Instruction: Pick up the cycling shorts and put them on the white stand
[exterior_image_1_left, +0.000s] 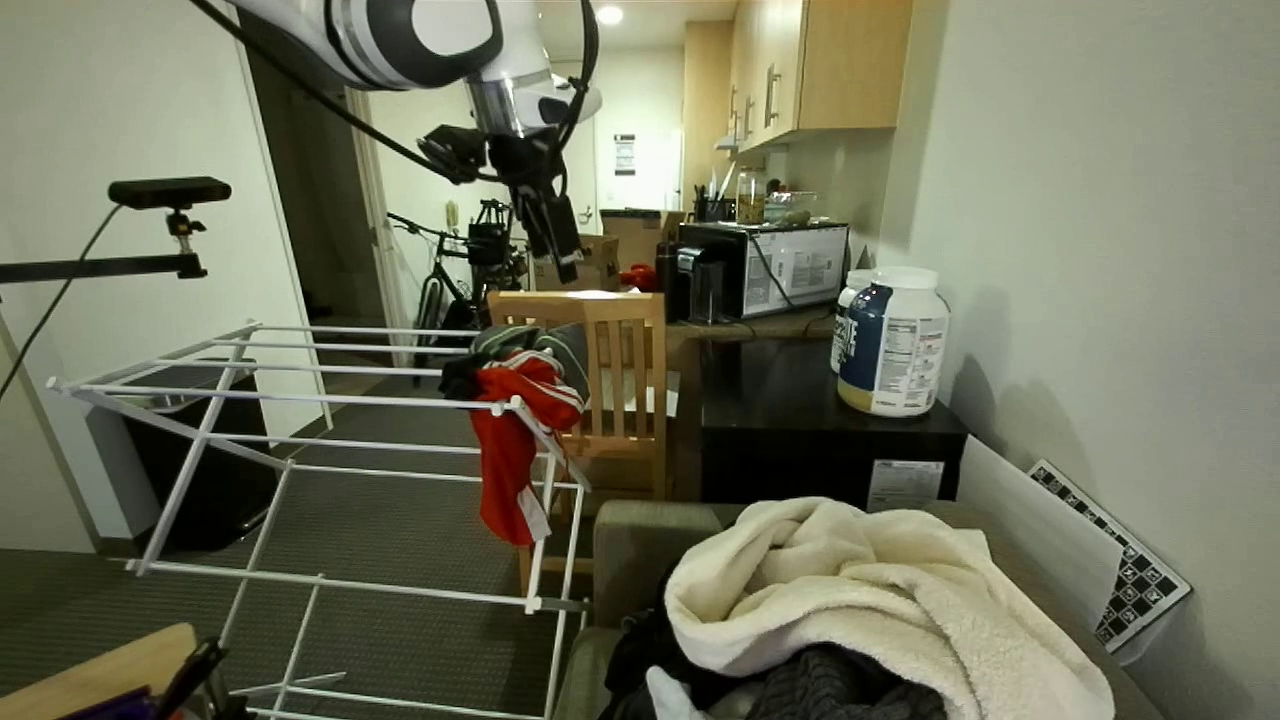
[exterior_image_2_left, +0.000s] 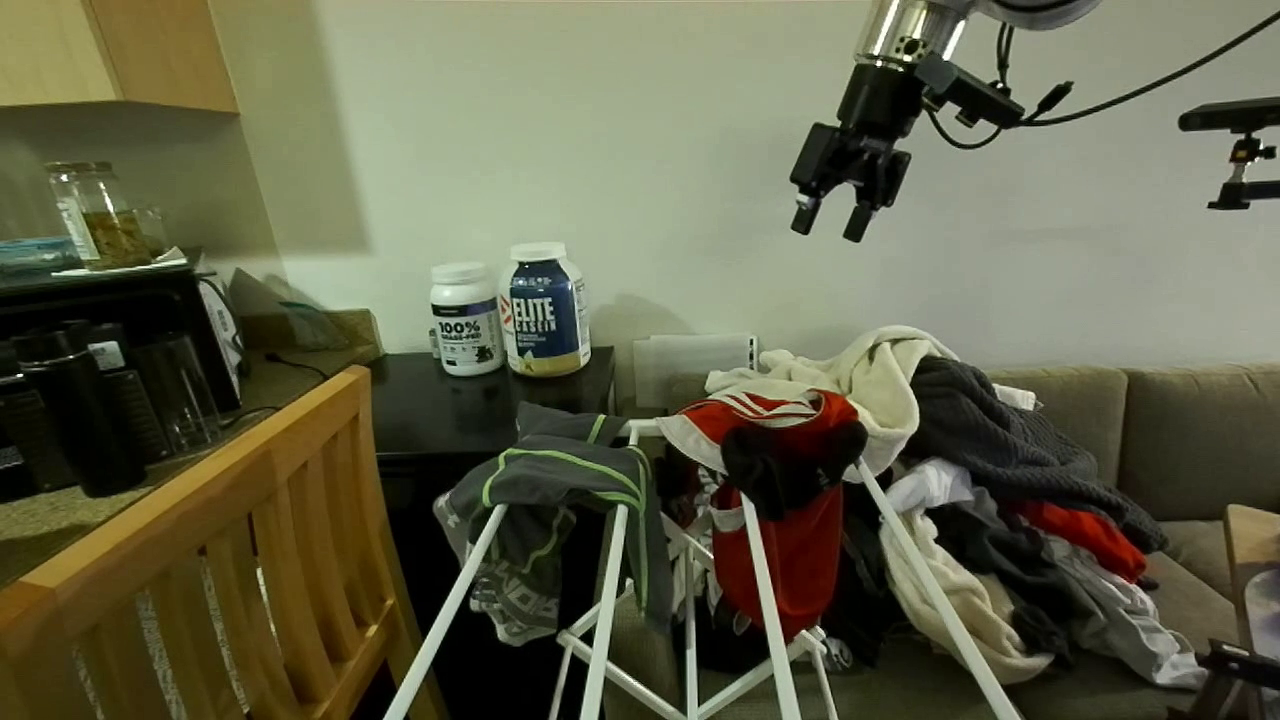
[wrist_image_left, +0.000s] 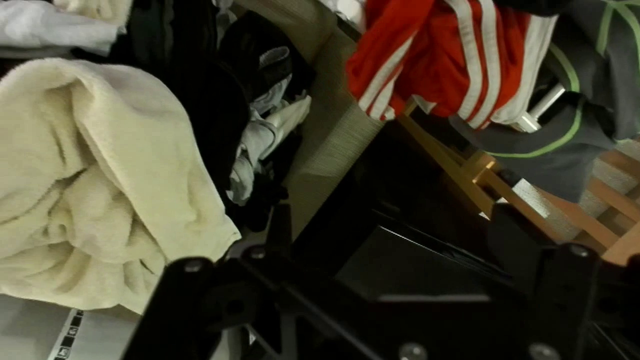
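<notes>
The white stand (exterior_image_1_left: 300, 397) stands in both exterior views (exterior_image_2_left: 607, 600). A dark grey garment with green seams (exterior_image_2_left: 575, 470) and a red garment with white stripes (exterior_image_2_left: 785, 560) hang over its end, with a small black cloth (exterior_image_2_left: 790, 465) on the red one. The grey (wrist_image_left: 550, 165) and red garments (wrist_image_left: 440, 65) also show at the upper right of the wrist view. I cannot tell which garment is the cycling shorts. My gripper (exterior_image_2_left: 830, 228) is open and empty, high above the stand and apart from all cloth; its fingers (wrist_image_left: 392, 225) also show apart in the wrist view.
A cream blanket (exterior_image_1_left: 850, 570) and a pile of dark clothes (exterior_image_2_left: 1010, 470) lie on the sofa beside the stand. A wooden chair (exterior_image_1_left: 655, 400) stands by the stand's end. A black cabinet (exterior_image_1_left: 770, 390) bears two tubs (exterior_image_2_left: 545, 320). A camera on an arm (exterior_image_1_left: 170, 192) stands opposite.
</notes>
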